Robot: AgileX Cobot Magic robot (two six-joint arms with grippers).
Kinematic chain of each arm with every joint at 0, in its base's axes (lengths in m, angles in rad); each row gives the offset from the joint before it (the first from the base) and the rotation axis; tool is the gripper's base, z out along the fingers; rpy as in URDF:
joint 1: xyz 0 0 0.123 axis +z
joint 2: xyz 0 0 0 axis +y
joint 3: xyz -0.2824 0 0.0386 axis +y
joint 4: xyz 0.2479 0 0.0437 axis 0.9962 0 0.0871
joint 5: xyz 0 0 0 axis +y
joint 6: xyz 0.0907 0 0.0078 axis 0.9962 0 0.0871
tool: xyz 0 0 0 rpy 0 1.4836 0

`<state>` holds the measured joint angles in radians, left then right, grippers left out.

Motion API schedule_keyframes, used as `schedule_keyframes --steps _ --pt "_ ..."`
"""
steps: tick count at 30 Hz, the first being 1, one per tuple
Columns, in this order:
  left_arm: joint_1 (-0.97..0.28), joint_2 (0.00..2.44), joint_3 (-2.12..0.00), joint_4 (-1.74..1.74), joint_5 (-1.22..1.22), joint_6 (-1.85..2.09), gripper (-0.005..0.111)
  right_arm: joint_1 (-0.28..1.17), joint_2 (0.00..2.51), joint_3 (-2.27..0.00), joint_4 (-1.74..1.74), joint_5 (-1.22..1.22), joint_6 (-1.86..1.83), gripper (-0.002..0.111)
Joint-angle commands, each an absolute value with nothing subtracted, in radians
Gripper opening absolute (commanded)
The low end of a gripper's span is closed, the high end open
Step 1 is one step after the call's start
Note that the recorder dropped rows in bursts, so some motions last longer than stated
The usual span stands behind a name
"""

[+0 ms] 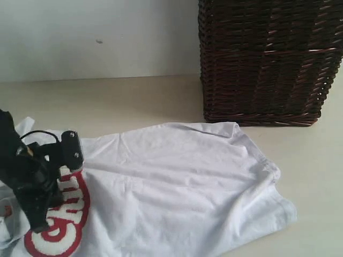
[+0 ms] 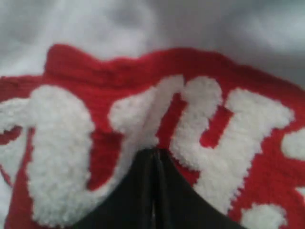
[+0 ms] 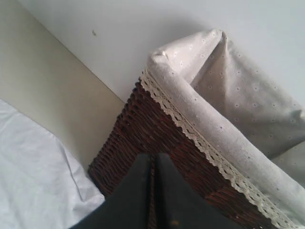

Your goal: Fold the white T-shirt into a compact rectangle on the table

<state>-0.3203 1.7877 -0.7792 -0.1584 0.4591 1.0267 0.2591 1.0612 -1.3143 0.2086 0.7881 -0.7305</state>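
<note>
White cotton short-sleeved T-shirt (image 1: 182,182) lies spread on the pale cream matte table (image 1: 134,101), near the dark brown wicker basket (image 1: 268,59). The left gripper (image 2: 153,153), jaws together, touches the shirt's fuzzy red-outlined lettering (image 2: 205,119). The right gripper (image 3: 153,160), jaws together, hangs empty beside the basket.

white t-shirt (image 1: 177,176) of soft matt cloth, fuzzy white lettering (image 2: 62,143) edged in red pile, smooth matt cream worktop (image 1: 134,101), dark woven wicker basket (image 1: 268,59) with slight sheen, pale eyelet cloth liner (image 3: 228,86) with lace trim
</note>
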Motion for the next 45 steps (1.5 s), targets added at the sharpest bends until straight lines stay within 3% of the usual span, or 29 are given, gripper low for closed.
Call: schedule_keyframes --steps 1,10,13,19,33,40,45 --pt "-0.277 1.85 -0.875 -0.335 0.552 1.026 0.0 0.256 1.05 -1.313 0.112 0.804 -0.732 0.004" --pt "-0.214 1.662 -1.003 -0.432 0.72 1.087 0.0 0.256 1.044 -1.313 0.106 0.843 -0.73 0.004" --pt "-0.15 1.655 -1.069 -0.412 0.646 1.097 0.0 0.256 1.044 -1.313 0.106 0.843 -0.727 0.004" --pt "-0.047 1.853 -1.085 -0.428 0.516 1.172 0.0 0.256 1.044 -1.313 0.1 0.843 -0.728 0.004" --pt "-0.042 2.149 -1.101 -0.466 0.173 1.324 0.0 0.256 1.035 -1.313 0.073 0.861 -0.636 0.004" --pt "-0.046 2.331 -1.354 -0.468 0.164 1.332 0.0 0.256 0.99 -1.313 0.042 1.055 -0.616 0.004" --pt "-0.048 2.372 -1.551 -0.522 0.314 1.218 0.0 0.256 0.972 -1.313 -0.008 1.108 -0.616 0.004"
